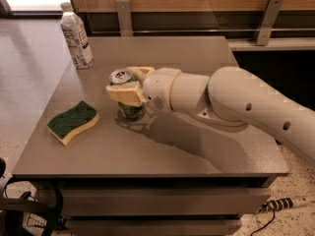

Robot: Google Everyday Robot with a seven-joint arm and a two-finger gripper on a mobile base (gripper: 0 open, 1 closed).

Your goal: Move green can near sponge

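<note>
The green can (129, 107) with its silver top stands upright, low over or on the grey table (197, 146), left of the middle. My gripper (127, 85) is shut on the can, with tan fingers (123, 94) around its upper half. The sponge (73, 121), dark green over yellow foam, lies flat on the table to the left of the can, about a can's width or two away. My white arm reaches in from the right.
A clear plastic bottle (76, 36) with a white cap stands at the table's far left corner. A wooden wall with metal brackets runs behind the table. Cables lie on the floor at the lower left and lower right.
</note>
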